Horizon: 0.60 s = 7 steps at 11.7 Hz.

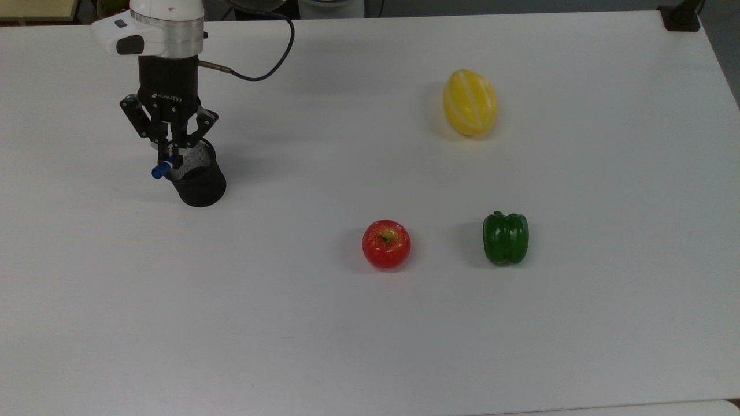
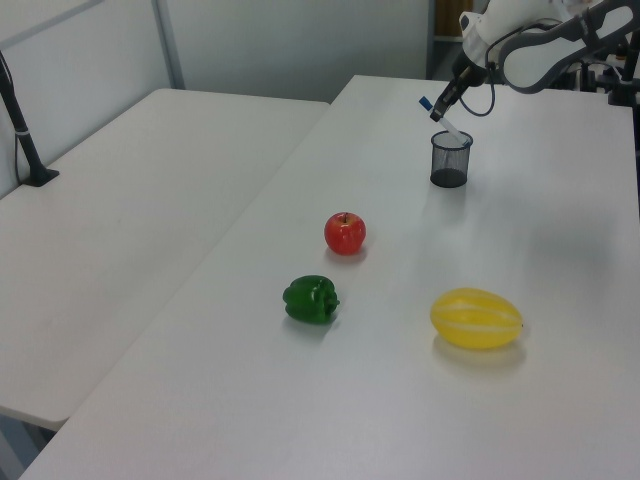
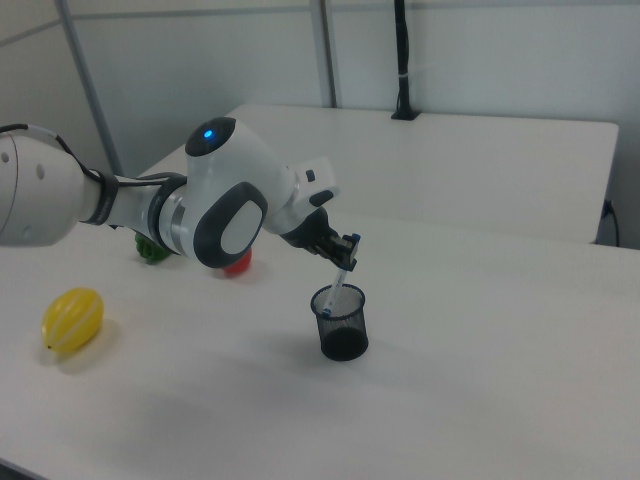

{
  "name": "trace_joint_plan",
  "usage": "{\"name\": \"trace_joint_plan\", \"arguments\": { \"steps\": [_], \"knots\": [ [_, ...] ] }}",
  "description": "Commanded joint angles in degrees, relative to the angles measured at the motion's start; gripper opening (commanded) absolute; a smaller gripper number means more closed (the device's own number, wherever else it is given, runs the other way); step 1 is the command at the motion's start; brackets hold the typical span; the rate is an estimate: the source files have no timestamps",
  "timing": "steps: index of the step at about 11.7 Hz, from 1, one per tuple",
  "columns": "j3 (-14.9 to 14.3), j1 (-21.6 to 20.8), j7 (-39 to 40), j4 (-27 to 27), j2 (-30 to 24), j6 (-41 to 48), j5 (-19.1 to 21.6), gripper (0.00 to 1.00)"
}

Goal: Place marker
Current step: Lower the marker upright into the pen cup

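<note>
Your gripper (image 1: 171,155) is clamped on the marker (image 3: 340,281), tilted with its lower end inside the mesh cup (image 1: 196,176); around you, a white table (image 1: 370,323), a second table (image 2: 120,230) alongside, pale wall panels behind.

Marker (image 1: 162,166): slim white pen-shaped body with a blue cap at its upper end (image 2: 436,115). It stands tilted, not upright, with the lower end inside the mouth of the black mesh cup (image 1: 195,173) and the capped end projecting above and beyond the rim toward the top view's left. In the right view the white shaft (image 3: 339,283) enters the cup from above, leaning toward the right view's right. Its position is the far left of the table in the top view.
</note>
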<state>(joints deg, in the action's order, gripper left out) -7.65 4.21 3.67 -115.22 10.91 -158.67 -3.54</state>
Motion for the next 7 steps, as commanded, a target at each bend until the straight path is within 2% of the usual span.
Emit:
{"name": "trace_joint_plan", "arguments": {
  "steps": [1,3,4,5,6,7],
  "knots": [
    [-0.2,-0.4,-0.8,-1.3,-0.5,-2.1,0.0,0.40],
    [-0.2,-0.5,-0.8,-1.3,-0.5,-2.1,0.0,0.70],
    [-0.2,-0.6,-0.8,-1.3,-0.5,-2.1,0.0,0.71],
    [-0.2,-0.5,-0.8,-1.3,-0.5,-2.0,0.1,0.80],
    [-0.2,-0.6,-0.8,-1.2,-0.5,-1.9,0.1,0.96],
    [-0.2,-0.7,-0.8,-1.1,-0.5,-1.9,0.0,1.00]
  ]
}}
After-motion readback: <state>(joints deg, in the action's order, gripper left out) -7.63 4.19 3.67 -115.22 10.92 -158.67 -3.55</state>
